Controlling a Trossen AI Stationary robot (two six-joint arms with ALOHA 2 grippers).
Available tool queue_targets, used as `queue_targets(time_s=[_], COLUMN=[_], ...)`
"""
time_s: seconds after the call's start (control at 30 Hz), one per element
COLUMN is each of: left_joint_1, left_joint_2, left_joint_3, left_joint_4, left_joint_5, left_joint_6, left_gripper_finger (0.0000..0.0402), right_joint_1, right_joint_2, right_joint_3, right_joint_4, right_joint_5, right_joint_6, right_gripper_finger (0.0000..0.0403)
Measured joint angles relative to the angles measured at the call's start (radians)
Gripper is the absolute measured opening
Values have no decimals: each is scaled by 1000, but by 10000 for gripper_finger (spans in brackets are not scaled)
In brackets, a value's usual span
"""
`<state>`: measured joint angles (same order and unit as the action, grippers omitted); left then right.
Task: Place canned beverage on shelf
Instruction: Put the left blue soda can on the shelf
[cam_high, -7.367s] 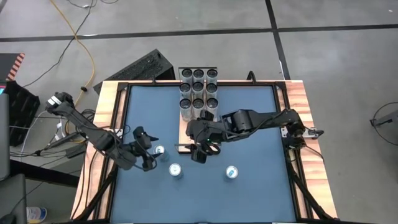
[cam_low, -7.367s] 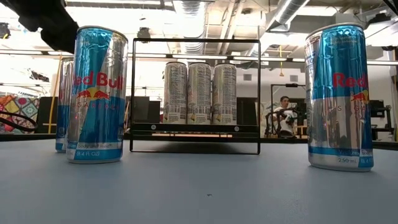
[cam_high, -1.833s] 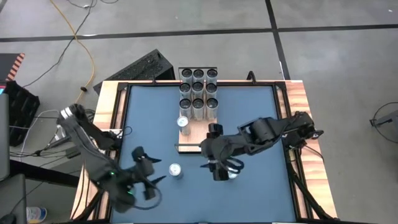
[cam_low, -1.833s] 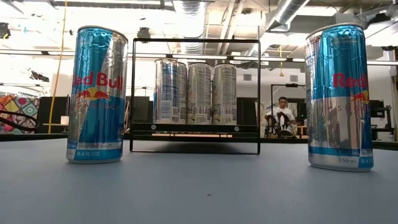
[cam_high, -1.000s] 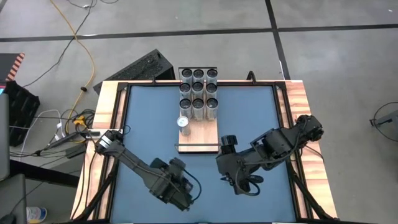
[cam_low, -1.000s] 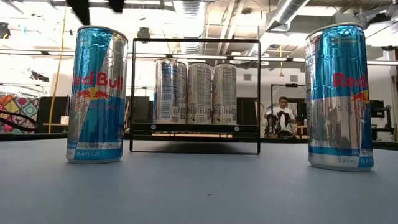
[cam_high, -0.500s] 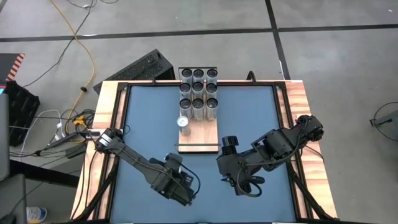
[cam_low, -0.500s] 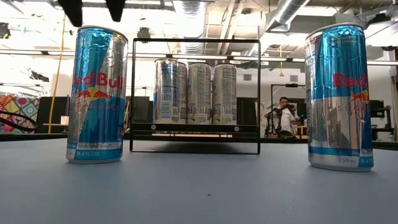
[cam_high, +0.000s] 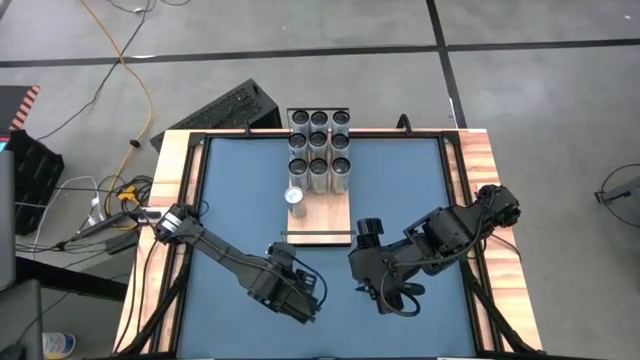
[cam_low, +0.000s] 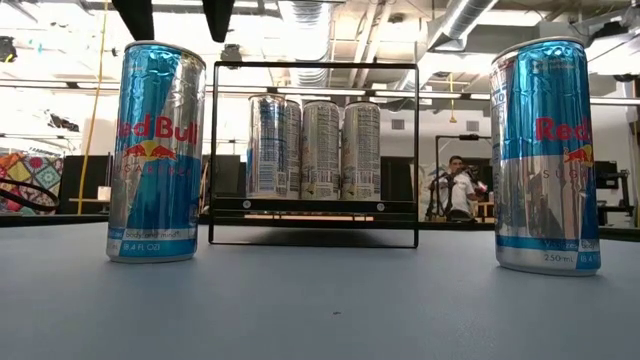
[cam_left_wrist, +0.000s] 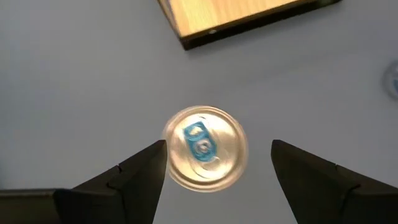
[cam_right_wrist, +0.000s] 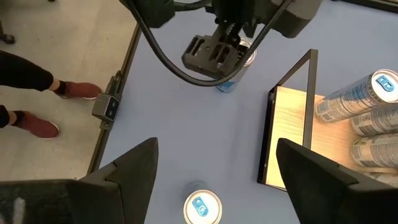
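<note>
We are looking at a blue table (cam_high: 230, 200) with wood-strip edges. The shelf, a long narrow light-wood board (cam_high: 325, 210) with thin black metal rails at its short ends, is lying along the table's middle toward the far edge. Ten silver cans are standing on it: nine in a tight block (cam_high: 319, 150) at the far end, one (cam_high: 294, 197) alone nearer the middle.

Our left gripper (cam_left_wrist: 217, 163) is hovering directly above a blue-and-silver canned beverage (cam_left_wrist: 204, 148) standing upright on the table near the front edge, just off the shelf's near end. Its dark fingers (cam_left_wrist: 134, 171) are spread wide on either side of the can top, touching nothing and holding nothing.

Our right gripper (cam_right_wrist: 214, 168) is hanging over the front right of the table, its fingers wide apart and empty. A second blue-and-silver can (cam_right_wrist: 203, 208) is standing below it.

A person's legs in red shoes (cam_right_wrist: 37, 127) are showing on the floor beside the table.
</note>
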<state>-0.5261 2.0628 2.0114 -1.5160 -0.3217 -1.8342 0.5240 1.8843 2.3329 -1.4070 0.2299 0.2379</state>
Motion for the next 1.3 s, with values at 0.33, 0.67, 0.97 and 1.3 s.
queue_targets(time_s=[0.33,0.67,0.97,1.3], left_joint_1=[-5,-5,-8,0], left_joint_2=[0,0,-3,-2], left_joint_3=[0,-14,-147,-150], left_joint_4=[-13,-11,112,156], left_joint_5=[-2,-13,35,-5], left_joint_6=[-25,-18,-10,11], left_gripper_finger=[256,256,255,252], right_joint_1=[0,0,0,0], right_joint_2=[0,0,0,0], right_joint_3=[0,0,0,0], right_joint_4=[0,0,-1,-11], right_joint_5=[0,0,-1,-1], right_joint_6=[-3,-10,-11,-13], right_gripper_finger=[311,311,311,311])
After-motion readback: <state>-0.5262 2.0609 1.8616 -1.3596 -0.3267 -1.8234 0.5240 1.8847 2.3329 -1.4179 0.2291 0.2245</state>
